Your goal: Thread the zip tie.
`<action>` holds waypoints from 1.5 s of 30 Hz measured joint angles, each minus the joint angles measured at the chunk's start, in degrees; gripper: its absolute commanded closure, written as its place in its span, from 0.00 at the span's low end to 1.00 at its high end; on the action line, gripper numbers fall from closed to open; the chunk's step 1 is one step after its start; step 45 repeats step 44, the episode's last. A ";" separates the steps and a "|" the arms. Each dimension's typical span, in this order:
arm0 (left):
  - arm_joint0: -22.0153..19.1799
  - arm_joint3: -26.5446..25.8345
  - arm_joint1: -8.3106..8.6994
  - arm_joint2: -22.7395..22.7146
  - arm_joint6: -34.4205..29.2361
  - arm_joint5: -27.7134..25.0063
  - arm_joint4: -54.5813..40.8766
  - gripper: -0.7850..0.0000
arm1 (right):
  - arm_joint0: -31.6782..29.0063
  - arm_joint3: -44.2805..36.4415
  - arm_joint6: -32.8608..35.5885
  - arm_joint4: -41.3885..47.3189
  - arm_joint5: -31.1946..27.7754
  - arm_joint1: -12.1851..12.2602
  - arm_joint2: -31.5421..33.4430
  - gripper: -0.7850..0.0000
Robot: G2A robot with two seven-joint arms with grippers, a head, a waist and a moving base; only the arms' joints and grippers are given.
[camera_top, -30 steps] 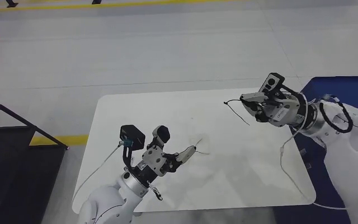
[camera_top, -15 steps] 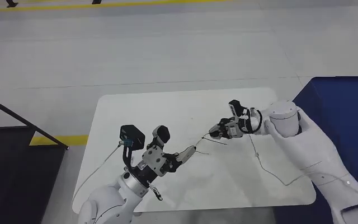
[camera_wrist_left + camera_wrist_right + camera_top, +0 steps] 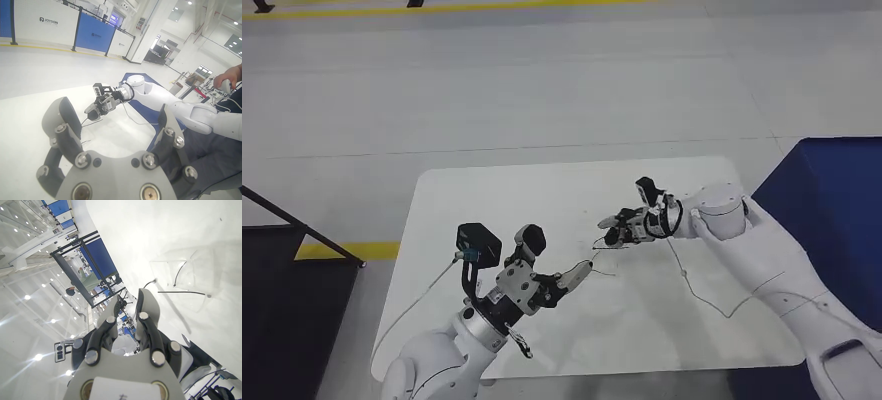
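One white table [image 3: 492,200] carries two grippers and three black zip ties. At the table's 7 o'clock the left gripper [image 3: 560,256] hovers with its jaws spread wide and nothing between them. Between the two grippers, near the table's centre, lies one clear plastic sheet [image 3: 162,272]. The curved zip tie [image 3: 178,273] rests on it, and the straight zip tie [image 3: 181,293] lies flat just beside it, at the sheet's edge. At 2 o'clock of the left gripper, close to the table's centre, the right gripper [image 3: 612,232] has its jaws drawn narrow on the held zip tie [image 3: 150,283]. The tie's head end pokes out past the fingertips, well above the tabletop and near the two loose ties. One second back, the right gripper hangs over the table's 2 o'clock edge with its tie dangling in the air. Against that frame it now stands well toward 9 o'clock and lower. Against the frame half a second back, it is slightly farther the same way. The left gripper keeps the same place and the same wide spread in all three top views.
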 measured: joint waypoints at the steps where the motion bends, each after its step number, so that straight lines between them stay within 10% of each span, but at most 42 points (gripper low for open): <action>1: 0.00 0.00 0.00 0.00 0.00 0.00 0.00 0.00 | 0.08 0.25 0.57 0.52 -0.40 0.02 0.49 0.00; 11: 0.00 0.00 0.00 0.00 0.00 0.00 0.00 0.00 | -4.08 -7.86 12.82 5.49 -10.16 4.52 15.63 0.00; 22: 0.00 0.00 0.00 0.00 0.00 0.00 0.00 0.00 | -26.67 -25.61 13.08 13.64 -20.30 9.19 38.82 0.00; 45: 0.00 0.00 0.00 0.00 0.00 0.00 0.00 0.00 | -27.47 -26.19 12.94 13.87 -20.44 9.20 39.10 0.00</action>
